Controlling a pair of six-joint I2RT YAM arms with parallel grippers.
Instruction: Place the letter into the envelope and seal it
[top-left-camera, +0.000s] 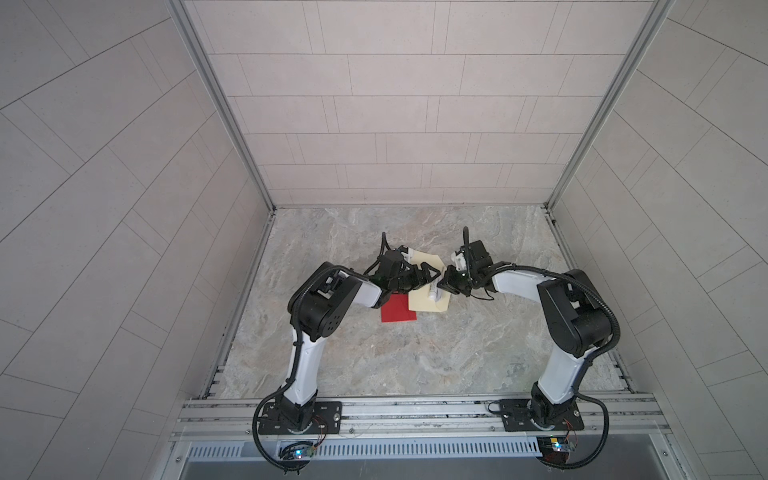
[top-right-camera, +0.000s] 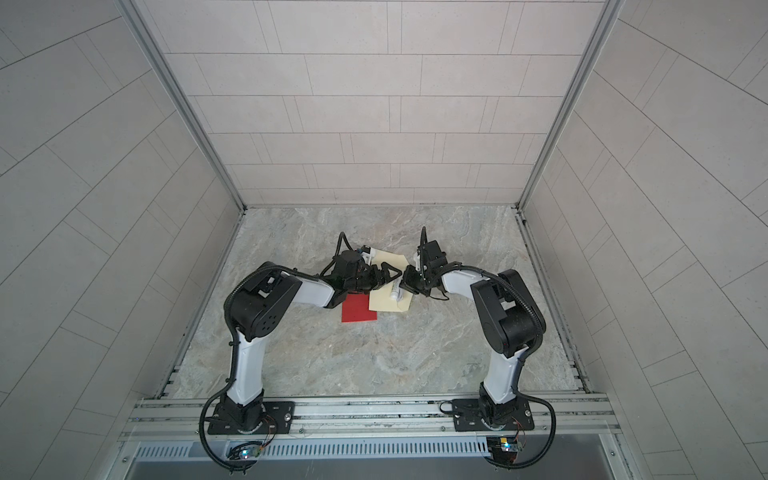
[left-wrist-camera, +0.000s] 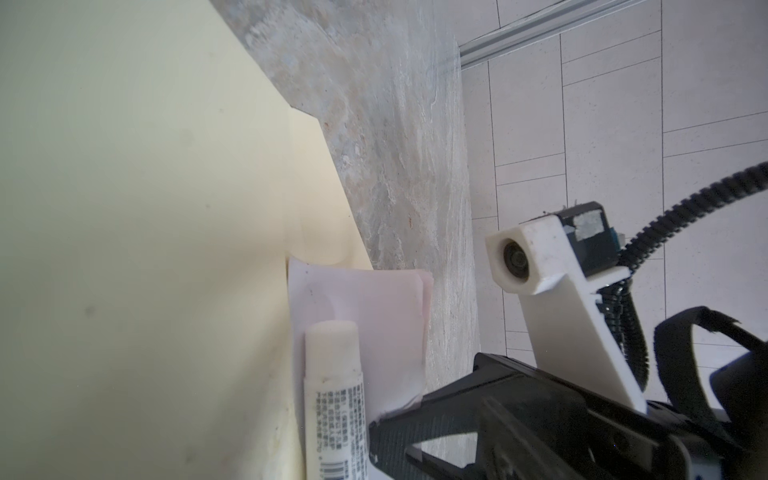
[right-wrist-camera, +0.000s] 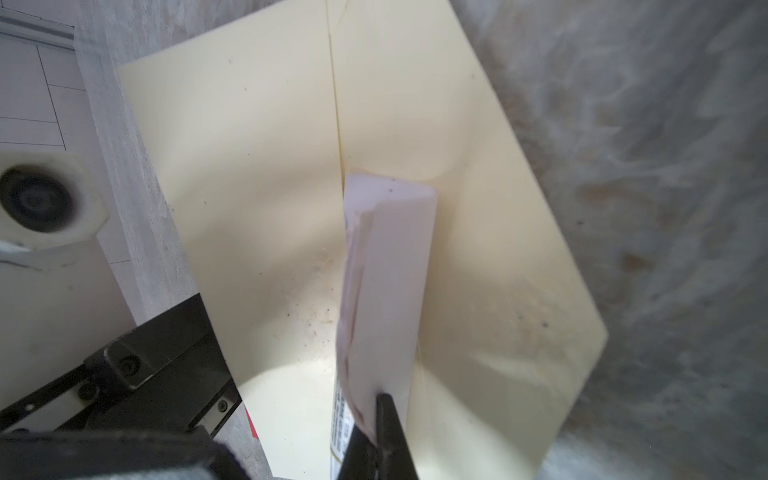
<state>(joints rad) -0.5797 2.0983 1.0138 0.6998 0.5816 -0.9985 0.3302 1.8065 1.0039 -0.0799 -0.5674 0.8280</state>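
- Here, the right gripper (right-wrist-camera: 370, 444) is pinched tight on the near end of the letter (right-wrist-camera: 390, 291), a folded white sheet held edge-up between its black fingers.
- The letter slants down from that grip. Its far end rests against the envelope (right-wrist-camera: 249, 166), where a straight seam runs across the cream paper. Whether the tip has slipped under a layer cannot be told.
- Just beside the held end of the letter lies a glue stick (left-wrist-camera: 332, 395), white with printed text and a barcode. It rests on the envelope's face, its rounded end pointing the same way as the letter.
- The left gripper (top-left-camera: 432, 275) stands with its jaws spread wide above the left part of the envelope, facing the right gripper at close range. Whether its fingers touch the paper cannot be told.
- The envelope lies flat on the marbled table (top-left-camera: 374, 353), near the table's middle, and one of its ends is cut to slanted corners.
- A red sheet (top-left-camera: 398, 312) lies flat just beside the envelope, on its left in both top views. Its edge meets the cream paper, and the left arm hides part of it.
- Both arms bend inward from their bases on the front rail (top-left-camera: 415, 409), so the two grippers come together over the envelope.
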